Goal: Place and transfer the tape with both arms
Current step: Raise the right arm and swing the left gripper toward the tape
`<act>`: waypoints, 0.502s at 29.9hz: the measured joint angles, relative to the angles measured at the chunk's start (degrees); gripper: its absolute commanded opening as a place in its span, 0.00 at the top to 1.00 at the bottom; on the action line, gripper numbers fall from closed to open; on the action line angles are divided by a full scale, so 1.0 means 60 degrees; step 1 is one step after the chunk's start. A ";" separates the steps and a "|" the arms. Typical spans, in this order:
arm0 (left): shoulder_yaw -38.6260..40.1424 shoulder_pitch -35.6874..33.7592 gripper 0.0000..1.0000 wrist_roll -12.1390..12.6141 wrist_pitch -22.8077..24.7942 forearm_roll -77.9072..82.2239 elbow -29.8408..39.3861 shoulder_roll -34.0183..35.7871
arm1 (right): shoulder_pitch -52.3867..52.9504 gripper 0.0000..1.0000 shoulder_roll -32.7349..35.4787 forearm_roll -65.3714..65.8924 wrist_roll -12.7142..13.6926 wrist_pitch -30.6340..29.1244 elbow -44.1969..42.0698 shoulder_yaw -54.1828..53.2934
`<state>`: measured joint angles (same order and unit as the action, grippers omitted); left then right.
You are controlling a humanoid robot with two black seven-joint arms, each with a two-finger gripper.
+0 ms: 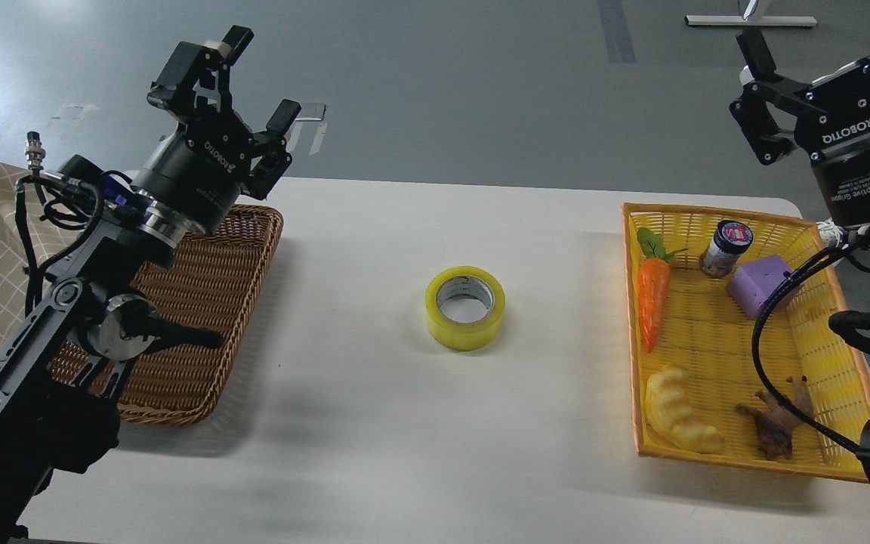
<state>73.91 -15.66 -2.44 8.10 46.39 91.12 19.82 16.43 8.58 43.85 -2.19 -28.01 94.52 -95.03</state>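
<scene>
Left fingers (257, 79): spread apart, holding nothing, raised above the far corner of the wicker tray.
Wicker tray (216, 302): brown, on the desk's left side, partly hidden by the left arm.
Desk (344, 423): white.
Tape (465, 307): lying flat at the desk's centre, core hole upward, well apart from both trays and both arms.
Yellow basket (635, 332): on the right; holds a carrot (652, 302), jar (725, 249), purple block (761, 285), croissant (680, 412) and brown figure (775, 423).
Right fingers (758, 98): only one seen clearly at the frame edge, cannot tell whether released or clenched; raised beyond the basket's far corner.
</scene>
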 measured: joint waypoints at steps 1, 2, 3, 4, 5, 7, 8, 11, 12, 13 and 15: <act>0.0037 -0.0018 0.02 0.0162 -0.0046 -0.0010 0.0000 -0.0034 | 0.0013 0.00 0.0017 0.0001 0.0000 0.0000 -0.0005 -0.0002; 0.0089 -0.0057 0.02 0.0267 -0.0051 -0.0046 -0.0034 -0.0069 | 0.0023 0.00 0.0038 0.0001 0.0000 0.0000 -0.0021 -0.0003; 0.0124 -0.0113 0.02 0.0337 -0.0052 -0.0102 -0.0106 -0.0100 | 0.0031 0.00 0.0055 0.0001 0.0000 0.0000 -0.0043 -0.0003; 0.0140 -0.0158 0.02 0.0378 -0.0053 -0.0146 -0.0161 -0.0121 | 0.0043 0.00 0.0068 0.0000 0.0000 0.0000 -0.0067 -0.0003; 0.0119 -0.0191 0.02 0.0429 -0.0069 -0.0163 -0.0197 -0.0114 | 0.0053 0.00 0.0072 0.0000 0.0000 0.0000 -0.0082 -0.0003; -0.0218 -0.0225 0.02 0.0503 -0.0138 -0.0058 -0.0200 0.0015 | 0.0057 0.00 0.0086 -0.0006 0.0000 0.0000 -0.0103 -0.0004; -0.0740 -0.0290 0.02 0.0522 -0.0256 0.0278 -0.0158 0.0206 | 0.0058 0.00 0.0090 -0.0009 0.0000 0.0000 -0.0112 -0.0003; -0.2259 -0.0733 0.02 0.0529 -0.0937 0.1486 -0.0074 0.0778 | 0.0060 0.00 0.0114 -0.0012 -0.0005 0.0000 -0.0123 -0.0006; -0.2617 -0.0890 0.02 0.0528 -0.1148 0.1732 -0.0070 0.0883 | 0.0061 0.00 0.0123 -0.0012 -0.0007 0.0000 -0.0123 -0.0007; -0.2907 -0.1019 0.02 0.0526 -0.1302 0.1889 -0.0070 0.0973 | 0.0061 0.00 0.0134 -0.0012 -0.0011 0.0000 -0.0123 -0.0014; -0.3310 -0.1174 0.02 0.0526 -0.1440 0.2043 -0.0073 0.1107 | 0.0061 0.00 0.0179 -0.0025 -0.0015 0.0001 -0.0120 -0.0051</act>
<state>54.05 -22.70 0.72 -0.54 58.64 90.69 26.46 16.79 9.65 43.69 -2.28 -28.00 93.80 -95.34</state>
